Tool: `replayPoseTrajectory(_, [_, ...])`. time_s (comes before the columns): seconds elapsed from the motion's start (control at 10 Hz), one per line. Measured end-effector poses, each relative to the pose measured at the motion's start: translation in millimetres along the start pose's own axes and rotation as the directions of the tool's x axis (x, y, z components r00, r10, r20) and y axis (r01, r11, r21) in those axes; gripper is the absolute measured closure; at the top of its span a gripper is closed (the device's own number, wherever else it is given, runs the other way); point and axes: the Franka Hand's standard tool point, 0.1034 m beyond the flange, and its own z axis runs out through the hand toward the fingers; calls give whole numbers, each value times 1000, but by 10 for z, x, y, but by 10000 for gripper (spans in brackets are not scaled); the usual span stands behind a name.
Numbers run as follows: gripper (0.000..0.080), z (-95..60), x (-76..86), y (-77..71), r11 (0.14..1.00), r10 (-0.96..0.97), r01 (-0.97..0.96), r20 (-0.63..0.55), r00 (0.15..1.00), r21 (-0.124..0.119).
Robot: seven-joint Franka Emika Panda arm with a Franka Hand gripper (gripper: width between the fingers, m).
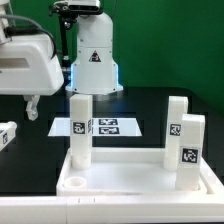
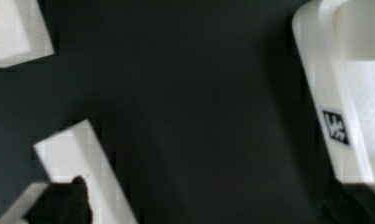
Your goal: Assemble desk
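We are looking at the tabletop [image 1: 140, 178] lying rim-up at the front of the black table [image 1: 150, 105], and three legs are already standing on it: one [image 1: 80, 130] at its ten o'clock corner, one [image 1: 191, 150] at four o'clock near the front, and one [image 1: 177, 122] just behind that at two o'clock. A fourth leg [image 1: 5, 136] is lying loose on the table off at nine o'clock, half cut by the frame edge. Behind the tabletop, at twelve o'clock, the marker board [image 1: 104, 126] is lying flat before the robot base [image 1: 93, 60]. The gripper [image 1: 32, 103] is hovering above the table at ten o'clock, fingers spread wide and holding nothing; the wrist view is showing mostly bare table, with white parts only at its edges. We are judging this as the fetch for the last leg: the next move calls for swinging out to nine o'clock, dropping over that leg and closing squarely on it.
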Motion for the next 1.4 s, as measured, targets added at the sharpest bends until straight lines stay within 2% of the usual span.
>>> replayPoseTrajectory(0.3, [151,32,-26,47,1000,-1,-1,187,982,11])
replayPoseTrajectory(0.4, [151,136,-16,204,995,-86,96,224,971,-33])
replayPoseTrajectory(0.5, [151,210,-82,356,982,-164,183,281,945,-41])
replayPoseTrajectory(0.6, [151,284,-152,524,958,-263,287,333,905,-23])
replayPoseTrajectory(0.7, [151,334,-220,618,965,-241,262,387,890,-2])
replayPoseTrajectory(0.9, [151,330,-228,592,969,-216,247,470,856,-6])
replayPoseTrajectory(1.0, [151,348,-199,616,969,-213,247,472,856,-10])
replayPoseTrajectory(1.1, [151,350,-181,695,973,-197,230,509,838,-2])
replayPoseTrajectory(1.3, [151,427,-20,908,977,-163,210,559,813,-21])
replayPoseTrajectory(1.4, [151,445,-23,902,981,-140,192,591,795,-26])
